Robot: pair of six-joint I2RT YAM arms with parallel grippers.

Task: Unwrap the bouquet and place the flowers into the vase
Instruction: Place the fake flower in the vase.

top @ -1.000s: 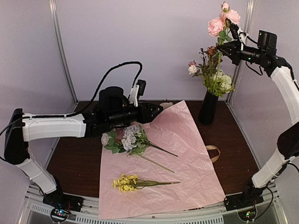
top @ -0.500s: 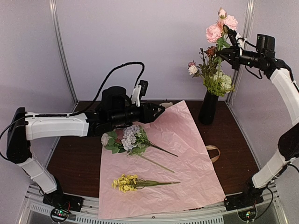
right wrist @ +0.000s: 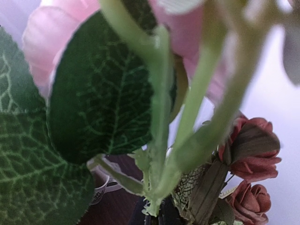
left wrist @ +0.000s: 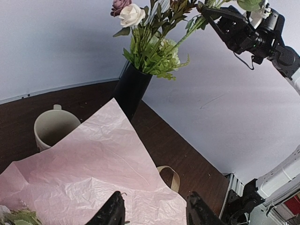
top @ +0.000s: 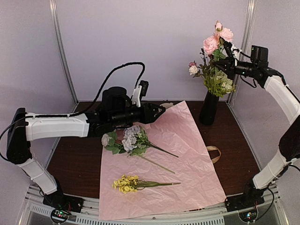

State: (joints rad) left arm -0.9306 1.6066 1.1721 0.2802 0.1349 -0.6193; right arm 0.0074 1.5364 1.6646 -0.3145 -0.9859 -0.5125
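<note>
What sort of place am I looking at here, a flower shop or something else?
Probably a robot test booth, not a shop: plain pale walls on metal posts enclose one table, with a left arm and right arm bolted along its near edge.

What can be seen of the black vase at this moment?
The vase is a tall, slim, matte black cylinder standing upright on the dark table at the far right, near the back wall. It holds flowers: green leaves, white and dark-pink blooms, pale green clusters. A corner of the pink paper lies close beside its base; contact cannot be told. The right gripper, shut, holds a pink-flowered stem over its mouth.
</note>
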